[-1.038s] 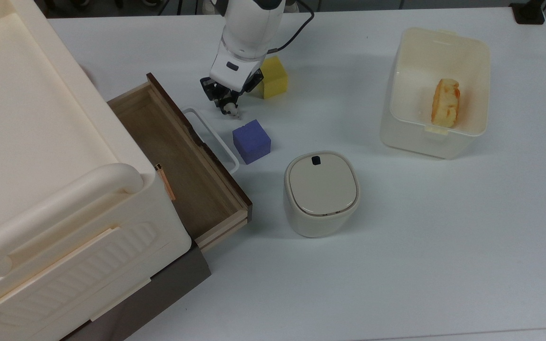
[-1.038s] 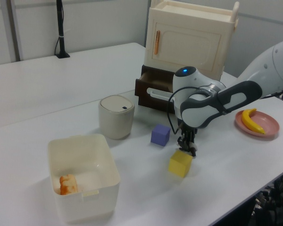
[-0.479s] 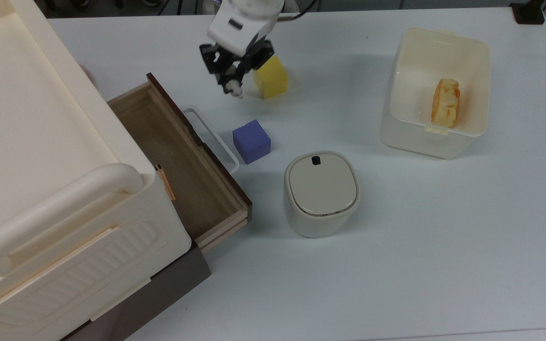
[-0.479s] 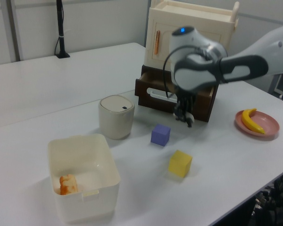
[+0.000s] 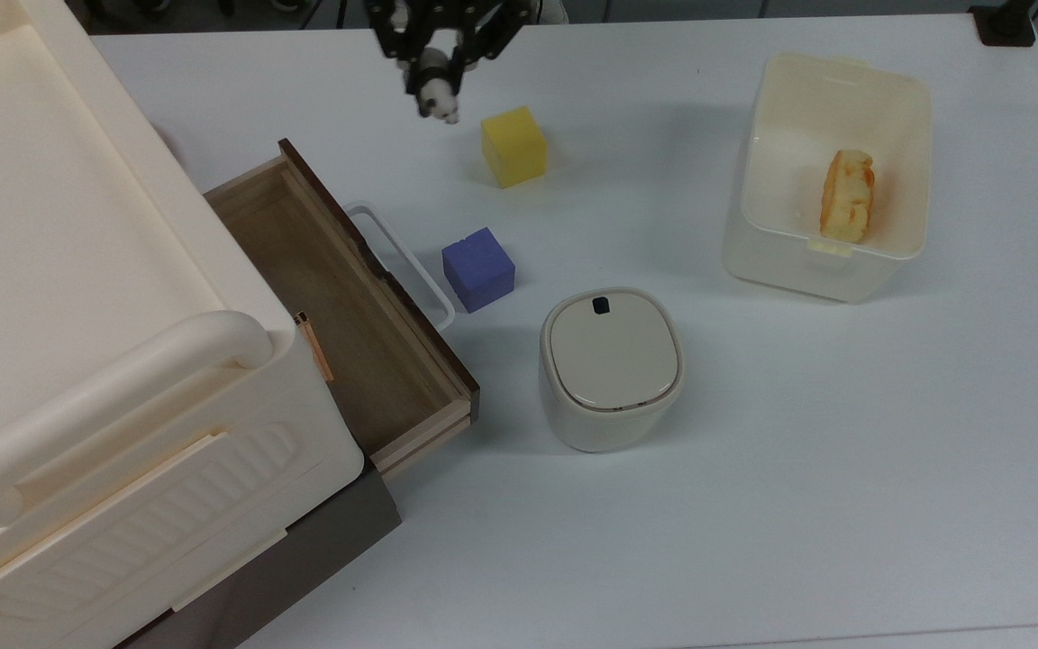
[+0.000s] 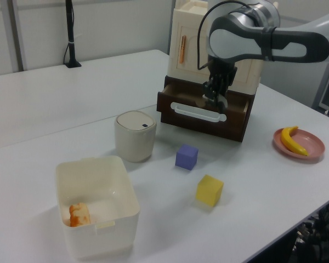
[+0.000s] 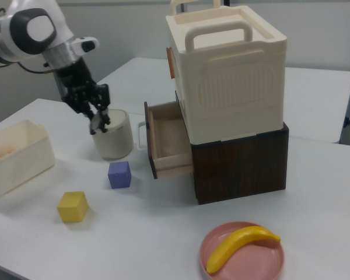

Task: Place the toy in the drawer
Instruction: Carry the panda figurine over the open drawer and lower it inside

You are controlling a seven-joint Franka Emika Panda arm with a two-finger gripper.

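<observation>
- Since the earlier frames the hand (image 5: 433, 77) has risen from worktop level, where it stood between the yellow cube (image 5: 514, 146) and the blue-purple cube (image 5: 478, 269), to well above both. In the top view it has shifted toward 12 o'clock and now sits near the upper edge.
- The toy (image 5: 437, 97), a small black-and-white figure, has gone up with it. The fingers are clamped on the toy, which hangs from their tips clear of the worktop (image 5: 753, 451).
- In the left view the hand (image 6: 214, 101) and its load stand level with the dark front of the drawer (image 6: 205, 112); in the right view the hand (image 7: 99, 123) is in front of the lidded cream canister (image 7: 114, 137).
- The drawer (image 5: 339, 306) is pulled out, its brown interior open and unobstructed. From the hand it lies at about 7 o'clock in the top view.
- Both cubes, the canister and the white tub (image 5: 830, 171) have not shifted.
- Assessment: pickup and lift appear complete; carry and release remain. The lift height looks sufficient to pass over the drawer front and its white loop handle (image 5: 402, 261).
- Risk: the toy is tiny and held only at the fingertips, so slippage in transit is possible.
</observation>
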